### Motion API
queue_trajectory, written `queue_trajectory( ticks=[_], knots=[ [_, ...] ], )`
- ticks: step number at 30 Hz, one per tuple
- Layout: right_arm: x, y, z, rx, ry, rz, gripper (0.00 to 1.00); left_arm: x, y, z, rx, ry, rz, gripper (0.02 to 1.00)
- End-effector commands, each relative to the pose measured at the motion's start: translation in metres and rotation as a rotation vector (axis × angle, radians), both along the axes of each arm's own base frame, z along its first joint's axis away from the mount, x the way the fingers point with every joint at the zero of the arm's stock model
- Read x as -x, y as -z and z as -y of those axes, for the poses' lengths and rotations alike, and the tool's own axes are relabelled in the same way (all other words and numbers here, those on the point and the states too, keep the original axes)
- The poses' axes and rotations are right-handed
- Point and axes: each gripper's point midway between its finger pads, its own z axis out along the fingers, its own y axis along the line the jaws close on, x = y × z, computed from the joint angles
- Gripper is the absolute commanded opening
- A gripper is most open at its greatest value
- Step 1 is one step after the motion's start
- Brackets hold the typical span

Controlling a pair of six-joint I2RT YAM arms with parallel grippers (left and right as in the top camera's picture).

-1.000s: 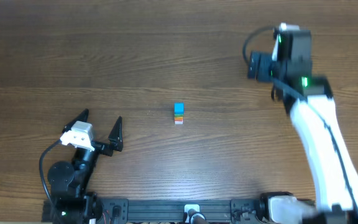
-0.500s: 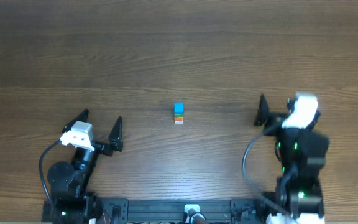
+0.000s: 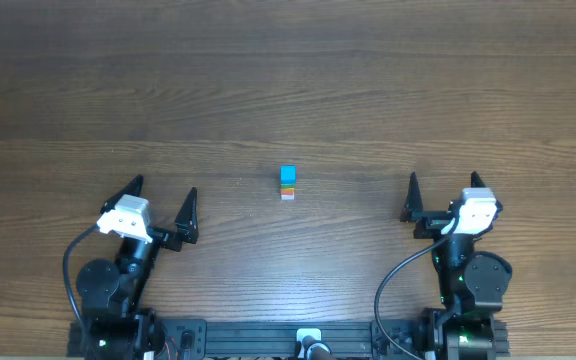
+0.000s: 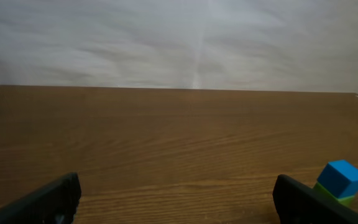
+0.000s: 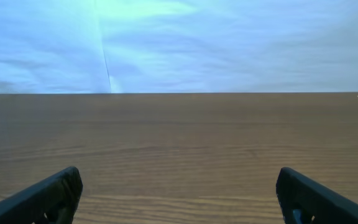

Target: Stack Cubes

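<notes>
My left gripper point(image 3: 164, 186) sits low at the left of the counter point(image 3: 288, 70), its fingers spread wide with nothing between them. Near the middle of the counter, between my two arms and well apart from both, the cubes stand as one small stack point(image 3: 288, 184), with a blue cube point(image 3: 288, 175) on top and a green cube point(image 4: 338, 196) directly under it. My right gripper point(image 3: 444, 180) sits at the right, likewise spread wide and empty.

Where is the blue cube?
Look at the middle of the brown table. A tiny stack of cubes stands there by itself. The blue cube is the one on top, and the cubes under it are other colours.
</notes>
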Motion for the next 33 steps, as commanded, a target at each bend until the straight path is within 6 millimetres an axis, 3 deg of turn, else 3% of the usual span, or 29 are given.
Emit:
queue_trajectory(
  ticks=[1, 10, 33],
  knots=[
    [0.000, 0.009, -0.001, 0.010, -0.008, 0.003, 0.993, 0.000, 0.002, 0.002, -0.014, 0.012, 0.005, 0.998],
    [0.003, 0.035, -0.001, 0.004, -0.006, -0.088, 0.991, 0.000, 0.002, 0.002, -0.014, 0.012, 0.005, 0.998],
    [0.003, 0.034, 0.000, 0.005, 0.000, -0.084, 0.993, 0.000, 0.002, 0.002, -0.014, 0.012, 0.005, 1.000]
  ],
)
